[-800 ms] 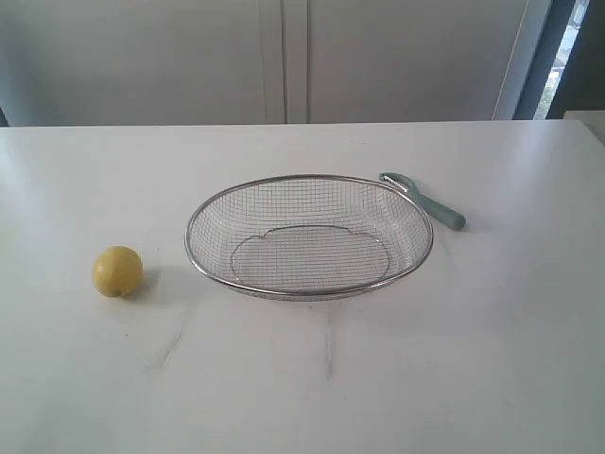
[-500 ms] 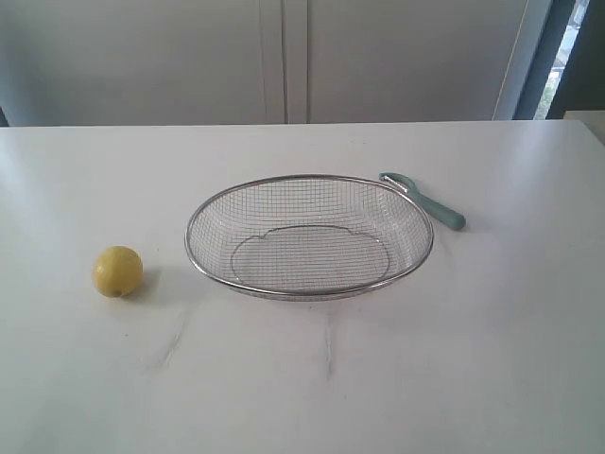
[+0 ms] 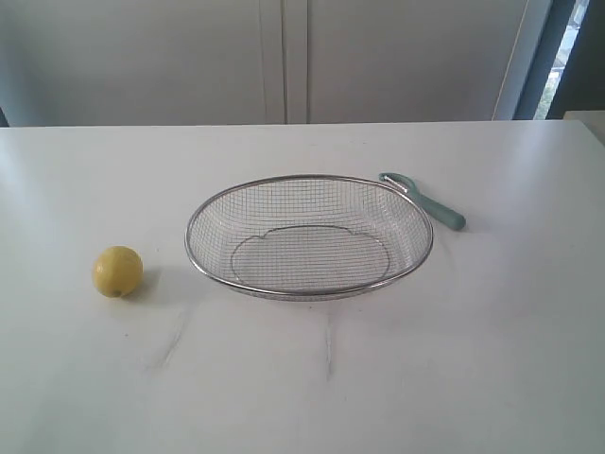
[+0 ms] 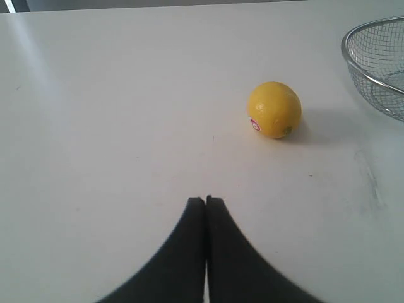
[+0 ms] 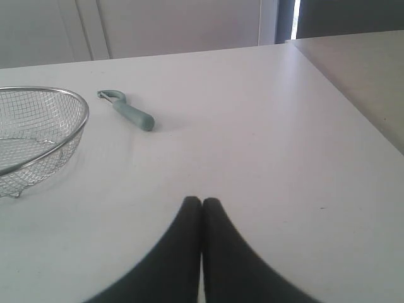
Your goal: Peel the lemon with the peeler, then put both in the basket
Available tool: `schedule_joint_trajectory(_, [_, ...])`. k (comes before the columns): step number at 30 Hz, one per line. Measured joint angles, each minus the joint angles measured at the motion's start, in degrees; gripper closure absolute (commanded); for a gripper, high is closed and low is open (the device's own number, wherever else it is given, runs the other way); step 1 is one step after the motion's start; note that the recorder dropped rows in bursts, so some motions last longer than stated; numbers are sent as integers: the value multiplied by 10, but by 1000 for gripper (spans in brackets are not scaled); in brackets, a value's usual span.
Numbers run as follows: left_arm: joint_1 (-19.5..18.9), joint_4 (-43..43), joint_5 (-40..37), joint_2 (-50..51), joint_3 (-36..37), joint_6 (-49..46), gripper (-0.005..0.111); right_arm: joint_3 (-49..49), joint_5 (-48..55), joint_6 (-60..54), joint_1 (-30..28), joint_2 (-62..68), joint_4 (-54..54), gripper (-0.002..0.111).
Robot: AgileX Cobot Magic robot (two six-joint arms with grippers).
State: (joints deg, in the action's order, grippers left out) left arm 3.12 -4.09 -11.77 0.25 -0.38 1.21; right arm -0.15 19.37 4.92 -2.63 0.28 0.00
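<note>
Where the lemon (image 4: 274, 110) faces the left wrist camera, a small round red-and-white sticker (image 4: 255, 124) sits on its skin, the print too small to read. The fruit is round, smooth and evenly yellow, unpeeled, and rests on the white table (image 3: 492, 331) ahead of the left gripper (image 4: 206, 201), off to the side nearer the wire-mesh basket (image 3: 309, 177) and well apart from the fingertips. That gripper's two black fingers are pressed together and hold nothing. The right gripper (image 5: 202, 201) likewise has its fingers closed against each other with nothing between them. The peeler (image 5: 126, 110), with a pale teal handle and curved metal head, lies flat farther ahead of these fingers, just beside the basket's rim, its head pointing away from them. Bare tabletop lies between each pair of fingertips and its object. Beyond the right fingers, on the side away from the basket, the table's edge runs close by, with a tan surface (image 5: 366, 76) past it.
</note>
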Motion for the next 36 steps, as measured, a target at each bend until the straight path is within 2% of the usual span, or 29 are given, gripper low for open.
schedule_joint_trajectory(7, [0,0,0,0,0,0,107,1,-6,0,0,0,0,108])
schedule_joint_trajectory(13, [0,0,0,0,0,0,107,1,-144,0,0,0,0,108])
schedule_joint_trajectory(24, [0,0,0,0,0,0,107,1,-186,0,0,0,0,108])
schedule_joint_trajectory(36, [0,0,0,0,0,0,107,1,-386,71,0,0,0,108])
